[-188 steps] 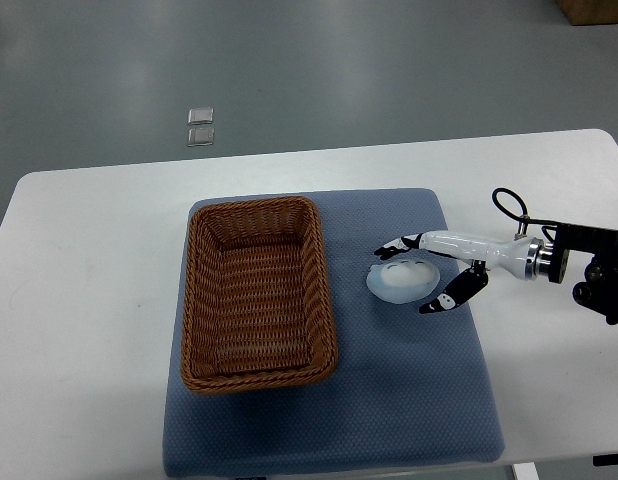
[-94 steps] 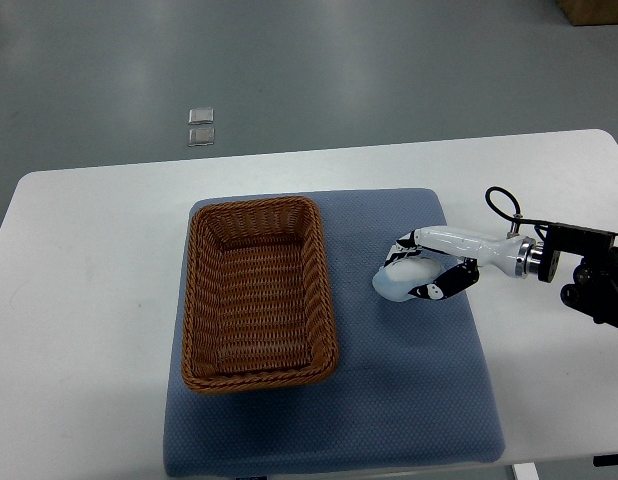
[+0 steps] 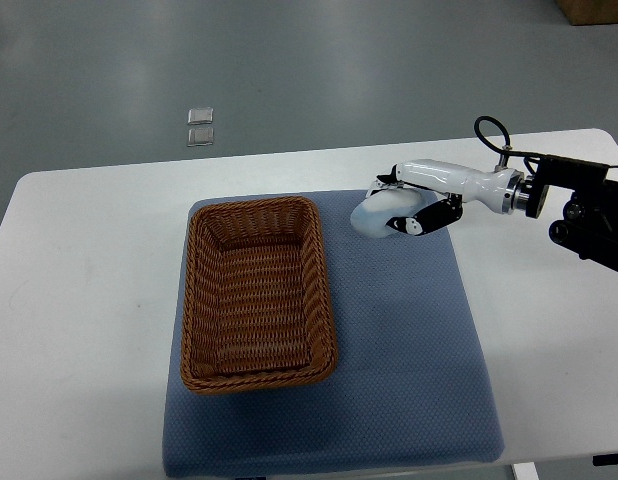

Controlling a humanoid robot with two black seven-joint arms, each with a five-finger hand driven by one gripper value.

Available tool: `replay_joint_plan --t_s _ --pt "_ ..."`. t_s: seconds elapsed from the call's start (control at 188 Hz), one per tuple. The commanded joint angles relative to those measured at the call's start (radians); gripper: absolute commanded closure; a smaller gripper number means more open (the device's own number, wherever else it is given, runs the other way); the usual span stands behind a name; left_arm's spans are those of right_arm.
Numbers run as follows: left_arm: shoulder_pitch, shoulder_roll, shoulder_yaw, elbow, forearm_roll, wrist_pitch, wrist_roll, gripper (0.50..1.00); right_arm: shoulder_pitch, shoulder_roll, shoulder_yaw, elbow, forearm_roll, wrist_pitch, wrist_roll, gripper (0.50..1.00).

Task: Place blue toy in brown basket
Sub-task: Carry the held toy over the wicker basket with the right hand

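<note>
- Fingers (image 3: 421, 222) of my right hand (image 3: 409, 205) curl around one blue toy (image 3: 377, 213), held over the blue mat (image 3: 409, 340), right of the basket.
- Its long axis runs roughly left-right.
- One brown basket (image 3: 257, 292) sits on the mat.

A white table (image 3: 89, 270) with rounded corners is spanning the frame's lower two thirds; a blue mat (image 3: 409, 370) is lying flat at its centre, reaching down to the bottom edge; a brown wicker basket (image 3: 257, 291) is sitting on the mat's left half; grey floor is showing above.
</note>
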Motion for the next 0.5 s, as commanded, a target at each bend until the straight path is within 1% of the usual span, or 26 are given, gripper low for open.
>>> replay_joint_plan --t_s 0.0,0.197,0.367,0.495 --pt "-0.001 0.0 0.0 0.001 -0.001 0.0 0.0 0.5 0.04 0.046 -0.015 -0.013 -0.001 0.021 0.001 1.0" --pt "-0.001 0.0 -0.002 0.001 0.0 0.0 0.0 0.5 0.114 0.142 -0.095 -0.052 0.025 0.024 0.008 1.0" --pt "-0.002 0.0 -0.002 0.001 0.0 0.0 0.0 0.5 0.144 0.222 -0.111 -0.09 0.036 0.026 0.008 0.998" --pt "-0.002 0.0 -0.002 0.001 0.0 0.0 0.0 0.5 0.158 0.27 -0.124 -0.116 0.036 0.035 0.008 0.971"
